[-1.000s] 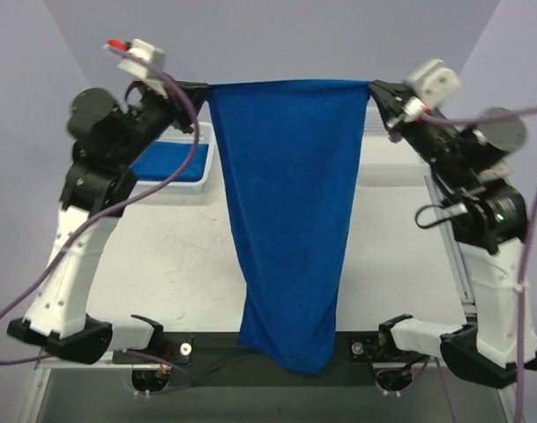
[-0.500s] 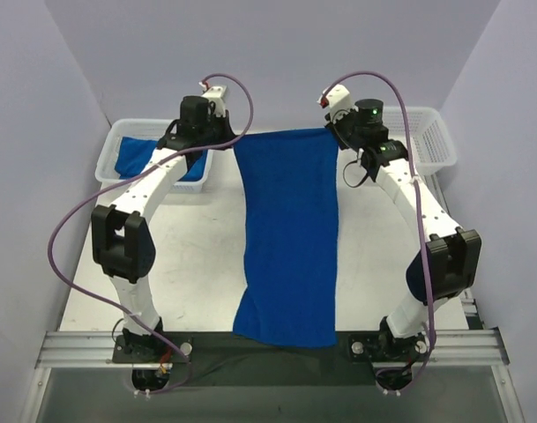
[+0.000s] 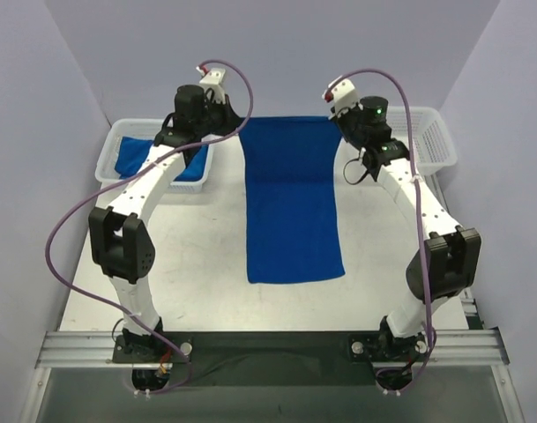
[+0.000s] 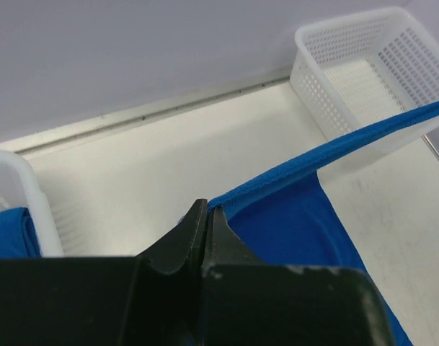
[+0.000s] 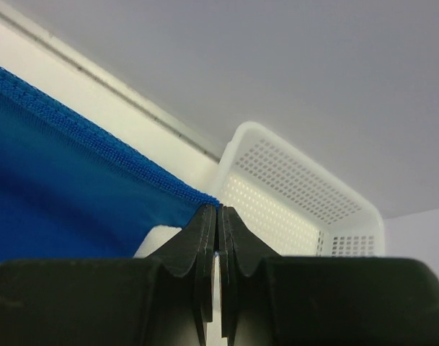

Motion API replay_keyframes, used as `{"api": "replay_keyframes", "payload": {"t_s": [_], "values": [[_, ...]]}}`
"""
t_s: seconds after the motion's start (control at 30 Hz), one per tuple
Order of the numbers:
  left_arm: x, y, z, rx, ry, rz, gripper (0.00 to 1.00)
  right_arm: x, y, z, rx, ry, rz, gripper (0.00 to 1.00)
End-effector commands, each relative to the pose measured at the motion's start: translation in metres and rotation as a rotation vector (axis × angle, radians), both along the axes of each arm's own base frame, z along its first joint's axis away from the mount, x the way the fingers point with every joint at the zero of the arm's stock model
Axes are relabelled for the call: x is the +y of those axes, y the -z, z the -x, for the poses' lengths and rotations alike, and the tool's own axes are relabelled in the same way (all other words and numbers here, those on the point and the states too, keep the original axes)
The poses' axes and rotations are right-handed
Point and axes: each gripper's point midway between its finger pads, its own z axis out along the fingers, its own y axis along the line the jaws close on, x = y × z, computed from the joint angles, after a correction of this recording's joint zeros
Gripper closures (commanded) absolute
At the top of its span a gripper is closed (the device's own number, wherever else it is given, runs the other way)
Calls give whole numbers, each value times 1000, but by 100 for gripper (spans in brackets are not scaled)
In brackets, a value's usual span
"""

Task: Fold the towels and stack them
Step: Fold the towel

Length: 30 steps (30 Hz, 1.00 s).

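Note:
One royal-blue towel (image 3: 292, 211) stretches down the middle of the table. Its near part lies flat and its far part rises to the two grippers. My left gripper (image 3: 235, 124) is shut on the far left corner, and the left wrist view shows the black jaws (image 4: 207, 210) pinching the hem (image 4: 327, 155). My right gripper (image 3: 337, 121) is shut on the far right corner; the right wrist view shows it (image 5: 218, 210) clamped on the towel's edge (image 5: 75, 137). Another blue towel (image 3: 155, 159) lies in the left basket (image 3: 109, 146).
A white mesh basket (image 3: 434, 141) with nothing showing in it stands at the far right of the table, also seen as the basket (image 4: 363, 68) and the basket (image 5: 298, 194). Both arms reach far forward. The back wall is close behind the grippers.
Both arms have swung forward and down with the towel, which hung over the front edge. Its lower part now lies on the table and its near edge has slid farther in.

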Motion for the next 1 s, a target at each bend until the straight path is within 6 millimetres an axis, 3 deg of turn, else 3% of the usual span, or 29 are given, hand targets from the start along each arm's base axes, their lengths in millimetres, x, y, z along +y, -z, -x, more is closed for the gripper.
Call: {"api": "replay_keyframes", "payload": {"t_s": [0.0, 0.03, 0.07, 0.13, 0.2, 0.23, 0.27, 0.3, 0.53, 0.73, 0.83, 0.87, 0.93, 0.97], "values": [[11, 17, 3, 24, 9, -8, 100, -30, 19, 10, 38, 89, 50, 100], [10, 23, 8, 45, 15, 0, 100, -32, 27, 16, 60, 93, 47, 100], [10, 46, 16, 97, 22, -1, 100, -29, 52, 25, 129, 71, 46, 100], [7, 54, 31, 144, 44, 36, 100, -31, 67, 37, 176, 77, 29, 100], [7, 81, 50, 229, 57, 43, 100, -33, 98, 56, 273, 92, -4, 100], [8, 93, 60, 278, 57, 45, 100, -32, 100, 65, 291, 91, -20, 100], [9, 95, 67, 293, 58, 50, 100, -33, 114, 77, 347, 106, -41, 100], [10, 113, 78, 344, 61, 49, 100, -33, 118, 83, 369, 115, -58, 100], [7, 146, 132, 521, 92, 91, 100, -25, 145, 139, 524, 165, -212, 100], [-8, 142, 177, 605, 131, 136, 100, -32, 153, 181, 581, 276, -295, 100], [-13, 152, 203, 619, 123, 102, 100, -27, 156, 201, 617, 301, -388, 100], [-12, 156, 209, 623, 113, 96, 100, -27, 170, 213, 660, 315, -394, 100], [-4, 185, 224, 687, 71, 68, 100, -23, 187, 226, 717, 325, -421, 100], [-2, 195, 228, 711, 60, 66, 100, -23, 204, 237, 767, 356, -439, 100]]}}
